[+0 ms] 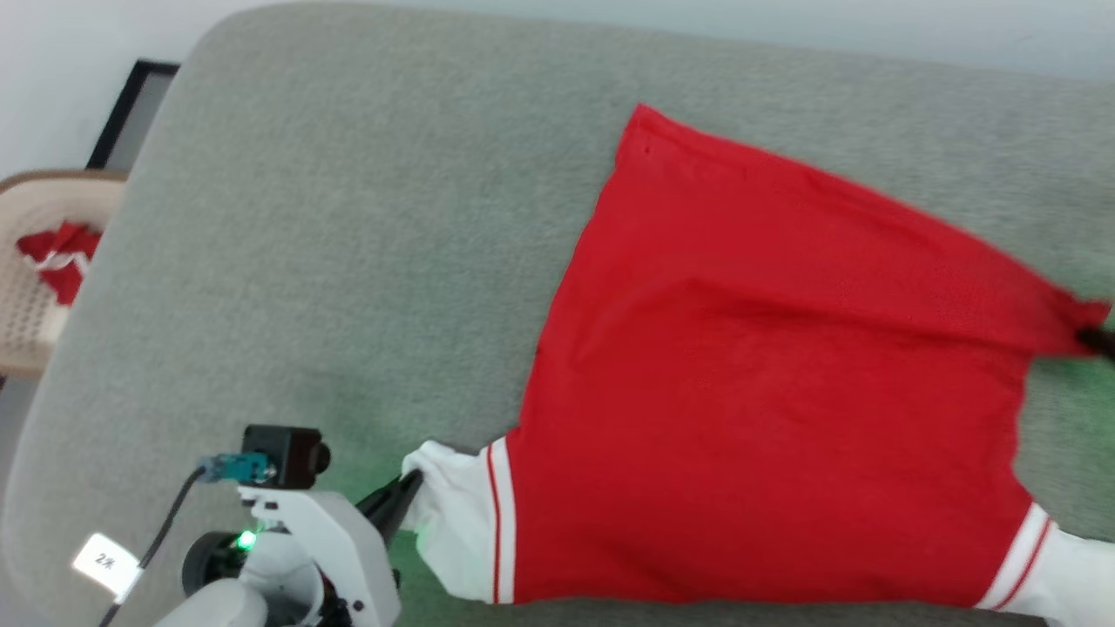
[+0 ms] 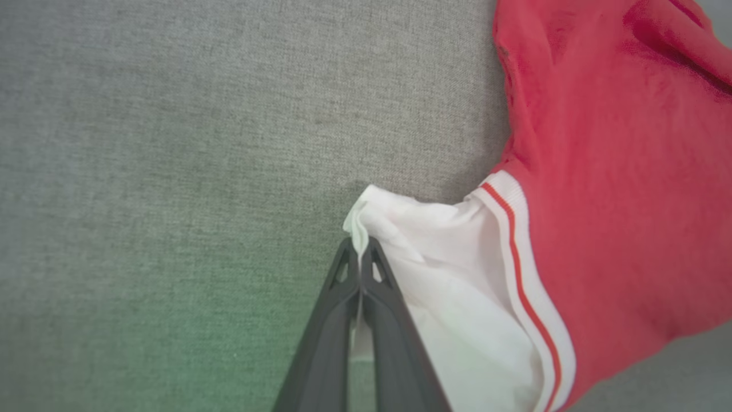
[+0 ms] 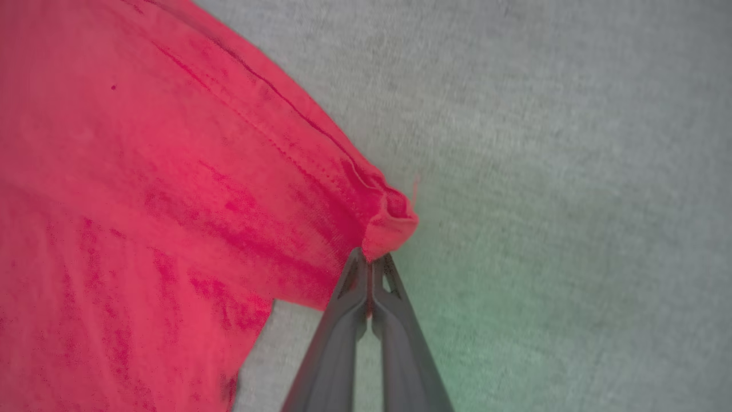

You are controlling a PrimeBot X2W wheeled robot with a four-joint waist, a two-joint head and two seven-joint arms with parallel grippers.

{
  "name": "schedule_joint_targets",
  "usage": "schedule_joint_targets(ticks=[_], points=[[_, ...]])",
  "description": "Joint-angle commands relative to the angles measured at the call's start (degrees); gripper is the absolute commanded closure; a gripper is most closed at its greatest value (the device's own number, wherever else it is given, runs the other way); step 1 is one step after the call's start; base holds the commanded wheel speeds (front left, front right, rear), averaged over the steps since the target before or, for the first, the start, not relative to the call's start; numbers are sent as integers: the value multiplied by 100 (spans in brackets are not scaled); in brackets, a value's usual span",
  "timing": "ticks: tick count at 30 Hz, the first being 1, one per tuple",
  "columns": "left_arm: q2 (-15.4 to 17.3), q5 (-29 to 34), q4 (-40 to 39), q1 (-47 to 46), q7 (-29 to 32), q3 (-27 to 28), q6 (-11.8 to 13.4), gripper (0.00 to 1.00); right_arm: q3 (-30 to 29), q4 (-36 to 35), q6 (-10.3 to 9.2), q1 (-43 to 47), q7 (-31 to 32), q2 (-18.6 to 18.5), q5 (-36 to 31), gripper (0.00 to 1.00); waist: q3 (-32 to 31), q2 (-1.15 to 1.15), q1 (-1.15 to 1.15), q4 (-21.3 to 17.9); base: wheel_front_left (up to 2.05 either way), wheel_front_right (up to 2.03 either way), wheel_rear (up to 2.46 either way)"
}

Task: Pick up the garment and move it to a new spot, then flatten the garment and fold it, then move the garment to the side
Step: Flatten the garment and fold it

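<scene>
both end effectors clamped on the garment, which is spread across the grey padded surface

the garment (image 1: 766, 374) lies plain red side up on the right half of the grey padded surface (image 1: 348, 218), with its hem toward the far side and its white sleeves toward the near edge. the left end effector (image 1: 409, 488) is fully closed, fingers pressed together, pinching the outer edge of the white sleeve (image 2: 434, 252) at the near left of the garment; the red-striped trim sits just beyond the grip. the right end effector (image 3: 372, 257) is likewise fully closed, pinching the bunched red hem corner (image 3: 389, 220) at the right edge of the head view, where the cloth is blurred. a beige perforated basket (image 1: 26, 287) holding a red-white cloth bundle (image 1: 57, 257) stands off the surface at the far left.
</scene>
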Motion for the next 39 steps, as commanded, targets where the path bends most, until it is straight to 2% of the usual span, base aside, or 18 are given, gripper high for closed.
schedule_joint_targets(ticks=[1, 7, 8, 12, 18, 21, 22, 23, 24, 25, 26, 32, 39], points=[[75, -19, -15, 95, 1, 43, 72, 100, -145, -219, 0, 358, 20, 26, 57, 100, -320, 0, 0, -363, 0, 0, 0], [236, -73, -112, 261, 11, 118, 238, 100, -836, -1132, 0, 1778, 92, 312, 27, 100, -498, 0, 0, -590, 0, 0, 0], [236, -73, -112, 261, 11, 118, 238, 100, -836, -1132, 0, 1778, 92, 312, 27, 100, -498, 0, 0, -590, 0, 0, 0], [295, -84, -147, 323, 4, 133, 270, 100, -1242, -1532, 0, 2570, 132, 693, -94, 100, -571, 0, 0, -658, 0, 0, 0], [310, -103, -103, 384, -40, 112, 219, 100, -1461, -1571, -1, 3245, 1, 1302, -334, 100, -620, 0, 0, -691, 0, 0, 0], [294, -127, -75, 396, -47, 116, 182, 100, -1473, -1395, -1, 3271, -99, 1464, -463, 100, -632, 0, 0, -688, 0, 0, 0], [297, -128, -65, 403, -57, 121, 177, 100, -1434, -1324, -2, 3238, -142, 1477, -520, 93, -633, 0, 0, -693, 0, 0, 0], [302, -127, -58, 408, -68, 122, 167, 100, -1397, -1249, -3, 3199, -180, 1497, -563, 72, -635, 0, 0, -699, 0, 0, 0], [303, -125, -50, 410, -75, 120, 157, 100, -1333, -1184, -3, 3175, -195, 1470, -631, 56, -639, 0, 0, -700, 0, 0, 0], [306, -125, -38, 414, -78, 118, 150, 100, -1282, -1130, -3, 3147, -241, 1441, -665, 11, -644, 0, 0, -702, 0, 0, 0], [308, -125, -32, 422, -83, 118, 146, 100, -1277, -1118, -3, 3127, -268, 1439, -679, 0, -650, 0, 0, -708, 0, 0, 0], [321, -141, -22, 474, -107, 119, 136, 100, -1312, -1457, -4, 3096, -155, 1217, -593, 0, -689, 0, 0, -739, 0, 0, 0], [297, -164, -73, 524, -114, 87, 129, 100, -1784, -2607, -2, 3335, 294, 1038, -362, 0, -749, 0, 0, -690, 0, 0, 0]])
